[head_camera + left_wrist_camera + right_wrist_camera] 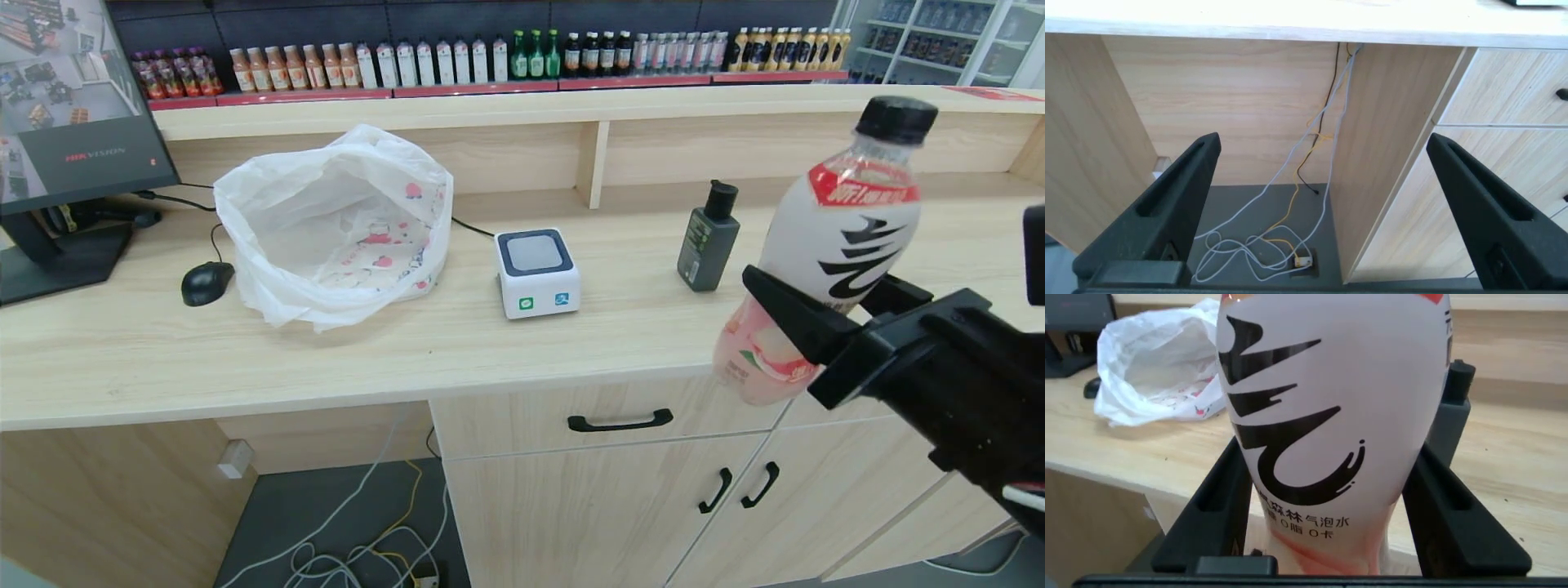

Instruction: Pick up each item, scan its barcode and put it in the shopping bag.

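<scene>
The right gripper (pixel 824 298) squeezes the bottle (pixel 841 237) between its two fingers, at the right of the head view. The bottle is up in the air, off the counter (pixel 408 351). It leans, with the cap up and to the right and the bottom down and to the left. The scanner (pixel 537 273) sits in the middle of the frame, well to the left of the bottle, so I think the bottle must go left next. The bag (pixel 335 224) is further left. The left gripper (pixel 1323 204) has its fingers spread far apart and holds nothing.

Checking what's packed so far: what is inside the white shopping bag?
The shopping bag stands open; inside, only its own printed plastic shows, no item. Its near wall hides the lowest part of the bottom.
</scene>
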Controlling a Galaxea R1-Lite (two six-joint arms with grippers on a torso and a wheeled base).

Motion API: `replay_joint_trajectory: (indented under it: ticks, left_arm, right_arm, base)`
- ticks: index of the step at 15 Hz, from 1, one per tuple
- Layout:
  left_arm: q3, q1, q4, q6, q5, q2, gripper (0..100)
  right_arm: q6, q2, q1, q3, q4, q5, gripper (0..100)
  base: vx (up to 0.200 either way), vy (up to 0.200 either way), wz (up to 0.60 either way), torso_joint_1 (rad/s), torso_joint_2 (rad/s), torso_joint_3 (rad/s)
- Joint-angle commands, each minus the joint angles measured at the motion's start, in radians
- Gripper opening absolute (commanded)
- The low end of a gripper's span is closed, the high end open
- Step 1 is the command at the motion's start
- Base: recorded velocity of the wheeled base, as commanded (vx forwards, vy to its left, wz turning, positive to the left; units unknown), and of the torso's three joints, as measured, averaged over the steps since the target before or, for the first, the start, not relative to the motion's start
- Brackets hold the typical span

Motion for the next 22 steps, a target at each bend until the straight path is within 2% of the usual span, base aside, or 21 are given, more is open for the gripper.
replay_joint_trajectory:
  ticks: [1,2,4,8,12,14,15,18,20,22]
  left_arm:
    - [0.0,0.0,0.0,0.0,0.0,0.0,100]
    - [0.0,0.0,0.0,0.0,0.0,0.0,100]
    - [0.0,0.0,0.0,0.0,0.0,0.0,100]
    - [0.0,0.0,0.0,0.0,0.0,0.0,100]
    - [0.0,0.0,0.0,0.0,0.0,0.0,100]
    - [0.0,0.0,0.0,0.0,0.0,0.0,100]
    - [0.0,0.0,0.0,0.0,0.0,0.0,100]
    - [0.0,0.0,0.0,0.0,0.0,0.0,100]
    - [0.0,0.0,0.0,0.0,0.0,0.0,100]
    - [0.0,0.0,0.0,0.0,0.0,0.0,100]
  right_arm:
    - [-0.047,-0.007,0.022,0.082,-0.029,0.003,0]
    - [-0.047,-0.007,0.022,0.082,-0.029,0.003,0]
    - [-0.138,-0.015,0.058,0.105,-0.04,0.017,0]
    - [-0.368,-0.027,0.173,0.094,-0.043,0.017,0]
    - [-0.621,-0.024,0.216,0.08,-0.043,0.017,0]
    - [-0.82,-0.039,0.224,0.074,-0.055,0.018,0]
    - [-0.902,-0.035,0.233,0.068,-0.064,0.034,0]
    - [-0.974,0.007,0.235,0.074,-0.082,0.107,0]
    - [-1.097,0.057,0.235,0.063,-0.102,0.227,0]
    - [-1.178,0.09,0.235,0.04,-0.127,0.297,0]
  base:
    - [0.0,0.0,0.0,0.0,0.0,0.0]
    - [0.0,0.0,0.0,0.0,0.0,0.0]
    - [0.0,0.0,0.0,0.0,0.0,0.0]
    - [0.0,0.0,0.0,0.0,0.0,0.0]
    - [0.0,0.0,0.0,0.0,0.0,0.0]
    - [0.0,0.0,0.0,0.0,0.0,0.0]
    - [0.0,0.0,0.0,0.0,0.0,0.0]
    - [0.0,0.0,0.0,0.0,0.0,0.0]
    - [0.0,0.0,0.0,0.0,0.0,0.0]
    - [0.0,0.0,0.0,0.0,0.0,0.0]
